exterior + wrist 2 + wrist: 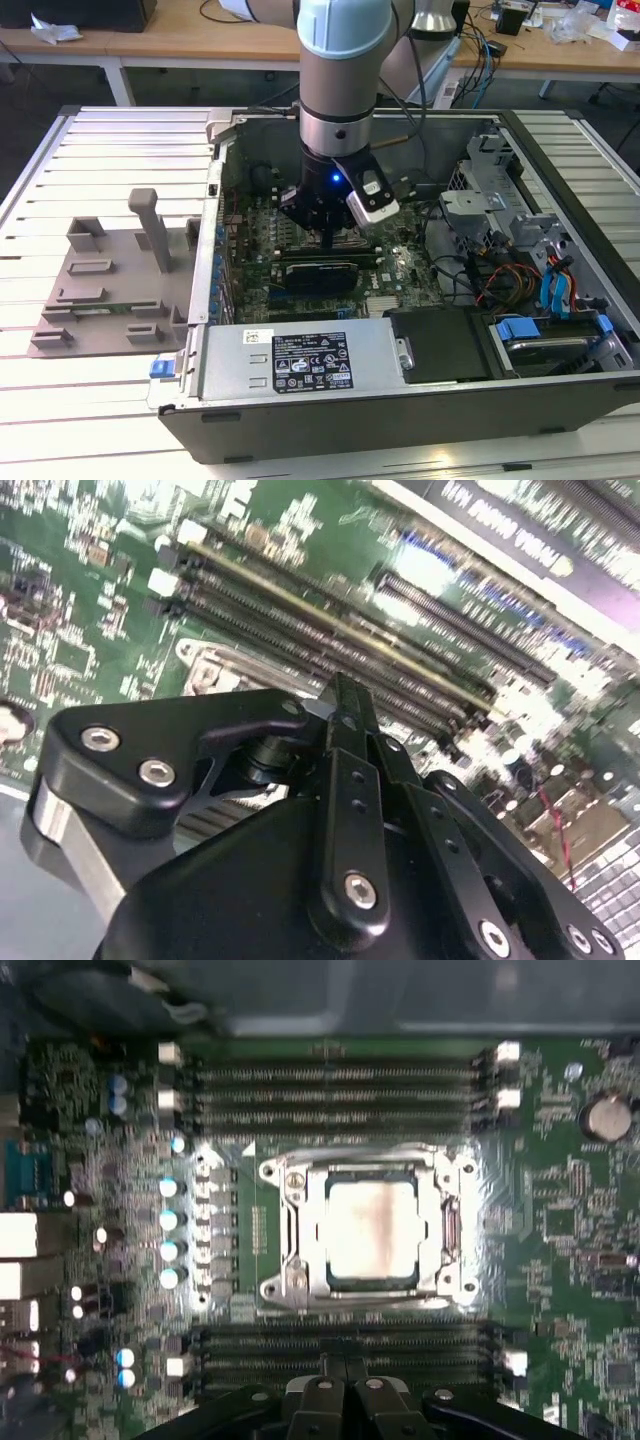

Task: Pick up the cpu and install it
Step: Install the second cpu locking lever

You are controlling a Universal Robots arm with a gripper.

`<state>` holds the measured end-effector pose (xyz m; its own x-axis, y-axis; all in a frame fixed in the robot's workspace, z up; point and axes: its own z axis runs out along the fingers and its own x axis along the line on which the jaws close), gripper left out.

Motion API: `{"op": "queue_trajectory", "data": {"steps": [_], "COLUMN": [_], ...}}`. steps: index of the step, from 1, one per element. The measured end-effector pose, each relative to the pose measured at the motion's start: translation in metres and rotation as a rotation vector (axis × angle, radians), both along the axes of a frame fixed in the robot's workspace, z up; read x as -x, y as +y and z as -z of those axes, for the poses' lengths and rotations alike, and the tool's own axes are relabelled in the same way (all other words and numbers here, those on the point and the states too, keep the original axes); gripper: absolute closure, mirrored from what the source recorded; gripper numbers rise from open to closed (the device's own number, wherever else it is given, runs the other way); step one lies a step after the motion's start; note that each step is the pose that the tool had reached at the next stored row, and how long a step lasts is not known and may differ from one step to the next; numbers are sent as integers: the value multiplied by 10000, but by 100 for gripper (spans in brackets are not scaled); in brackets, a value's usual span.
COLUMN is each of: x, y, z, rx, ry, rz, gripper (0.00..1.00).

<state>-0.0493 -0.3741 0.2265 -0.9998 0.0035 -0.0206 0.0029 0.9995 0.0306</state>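
In the first wrist view the cpu (371, 1230), a pale silvery square, lies flat inside the metal-framed socket (290, 1230) on the green motherboard (570, 1220). My gripper (346, 1392) is shut with nothing between its fingers, and it hangs over the memory slots beside the socket. The second wrist view shows the black fingers (352, 742) pressed together just above the slots. From the exterior view, the gripper (326, 238) reaches down into the open computer case (400, 400), over the middle of the board.
Rows of memory slots (340, 1085) flank the socket on two sides. Tall capacitors (170, 1220) stand beside it. The case holds a drive cage (500, 200), cables (500, 275) and blue latches at the exterior view's right. A grey fixture plate (110, 280) lies at its left.
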Motion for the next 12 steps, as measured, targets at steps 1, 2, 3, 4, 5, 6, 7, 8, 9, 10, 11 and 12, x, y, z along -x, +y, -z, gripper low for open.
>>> {"op": "queue_trajectory", "data": {"steps": [1,2,3,4,5,6,7,8,9,10,11,12], "x": [-2,-5,-7,-14,-18,-23,-29,-33,-38,-58,-83,-99], "y": [6,15,25,44,64,81,95,102,110,127,144,156], "z": [0,-1,-4,-11,-20,-43,-87,-117,-143,-191,-228,-258], "rx": [-35,-62,-69,-77,-83,-85,-88,-89,-89,-89,-90,-88], "ry": [1,3,4,6,8,9,10,11,13,26,45,57], "rz": [0,1,1,-2,0,0,-2,-2,1,0,1,0], "gripper": [89,89,89,89,89,89,89,89,89,89,89,89]}}
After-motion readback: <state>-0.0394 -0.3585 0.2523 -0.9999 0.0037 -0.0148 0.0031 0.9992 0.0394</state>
